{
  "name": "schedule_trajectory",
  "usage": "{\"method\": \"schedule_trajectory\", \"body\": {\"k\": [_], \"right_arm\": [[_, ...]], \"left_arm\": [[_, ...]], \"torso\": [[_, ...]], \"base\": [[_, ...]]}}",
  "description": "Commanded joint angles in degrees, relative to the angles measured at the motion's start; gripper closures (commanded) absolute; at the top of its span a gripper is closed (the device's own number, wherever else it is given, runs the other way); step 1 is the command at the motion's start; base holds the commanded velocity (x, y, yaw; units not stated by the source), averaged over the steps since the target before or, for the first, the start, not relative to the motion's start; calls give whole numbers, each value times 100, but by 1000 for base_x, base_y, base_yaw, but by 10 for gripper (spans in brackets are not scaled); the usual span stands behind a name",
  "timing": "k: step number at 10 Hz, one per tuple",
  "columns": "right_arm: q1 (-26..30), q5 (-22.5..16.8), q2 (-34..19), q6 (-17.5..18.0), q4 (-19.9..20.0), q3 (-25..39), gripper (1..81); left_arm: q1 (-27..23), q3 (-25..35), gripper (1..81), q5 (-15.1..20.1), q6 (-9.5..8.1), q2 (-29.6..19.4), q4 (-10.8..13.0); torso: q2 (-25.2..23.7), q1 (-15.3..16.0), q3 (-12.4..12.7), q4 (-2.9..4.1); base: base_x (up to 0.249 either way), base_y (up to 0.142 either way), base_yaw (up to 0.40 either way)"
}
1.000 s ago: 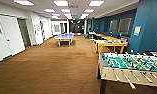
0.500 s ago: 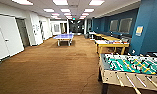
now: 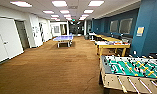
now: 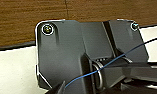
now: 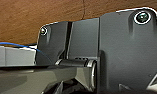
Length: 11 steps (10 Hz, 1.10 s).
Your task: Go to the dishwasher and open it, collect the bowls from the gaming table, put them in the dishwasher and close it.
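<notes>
The gaming table (image 3: 111, 44), white-topped with a pale yellow edge and yellow legs, stands along the blue wall at mid-distance on the right. Small reddish specks sit near its right end, too small to tell as the bowls. The dishwasher is out of view. Both wrist views look past the robot's dark plates onto brown carpet (image 4: 24, 20), and neither reveals how the grippers stand.
A green-field foosball table (image 3: 129, 67) stands close at the right front. A blue ping-pong table (image 3: 64, 38) stands far down the room. White doors (image 3: 6, 40) line the left wall. Brown carpet (image 3: 51, 67) stretches ahead between them.
The head view has hardly shifted. The foosball table sits slightly larger in the picture, so the camera has crept forward.
</notes>
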Motion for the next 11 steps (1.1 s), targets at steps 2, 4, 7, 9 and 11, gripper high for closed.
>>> {"method": "schedule_trajectory", "body": {"k": [2, 4, 7, 9, 11], "right_arm": [[324, -258, 38, -5, -30, 30, 10], [324, -258, 39, -5, -57, 30, 10], [324, -258, 39, -5, -65, 30, 10], [316, -258, 56, -14, -74, 30, 10], [324, -258, 65, -13, -74, 30, 10]], "left_arm": [[-319, 23, 10, 307, 9, -62, -95], [-319, 23, 10, 307, 9, -62, -104], [-319, 23, 10, 307, 9, -54, -103], [-319, 14, 10, 307, 9, -71, -104], [-319, 14, 10, 307, 0, -71, -104]], "torso": [[5, 9, -2, 0], [-2, -4, 0, 0], [0, 2, -2, 0], [0, 0, 0, 0], [0, 0, 0, 0]], "base": [[174, 0, 0], [169, 0, 0], [167, 0, 0], [162, 0, 0], [150, 0, 0]]}}
